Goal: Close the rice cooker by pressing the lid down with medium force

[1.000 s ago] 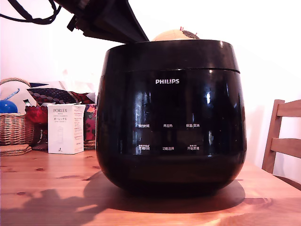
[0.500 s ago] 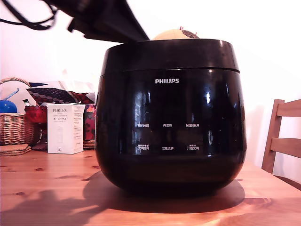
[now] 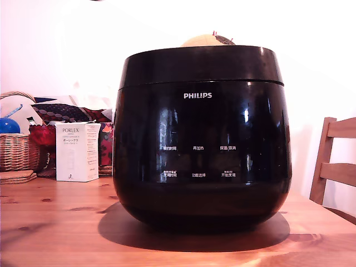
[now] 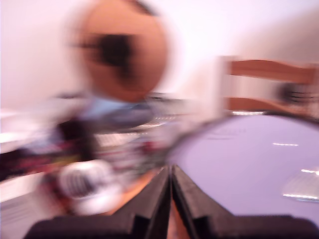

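The rice cooker (image 3: 202, 150) is a big glossy black pot with a white PHILIPS logo, standing in the middle of the exterior view on the wooden table (image 3: 55, 222). Its lid (image 3: 200, 65) lies flat down on the body, with a thin seam between them. In the blurred wrist view the lid's glossy top (image 4: 249, 164) fills one side. My gripper (image 4: 171, 174) shows only in the wrist view, its two black fingers pressed together with nothing between them, raised beside the lid's edge. The arm is out of the exterior view.
At the exterior view's left stand a white PORLEX box (image 3: 77, 152), a wicker basket (image 3: 16, 150) with a blue ball, and patterned cloth items. A wooden chair (image 3: 334, 167) is at the right. A round tan object (image 3: 206, 40) peeks up behind the cooker.
The arm that hung over the cooker's upper left has risen out of the exterior view, and its shadow has left the table. The cooker and lid have not moved.
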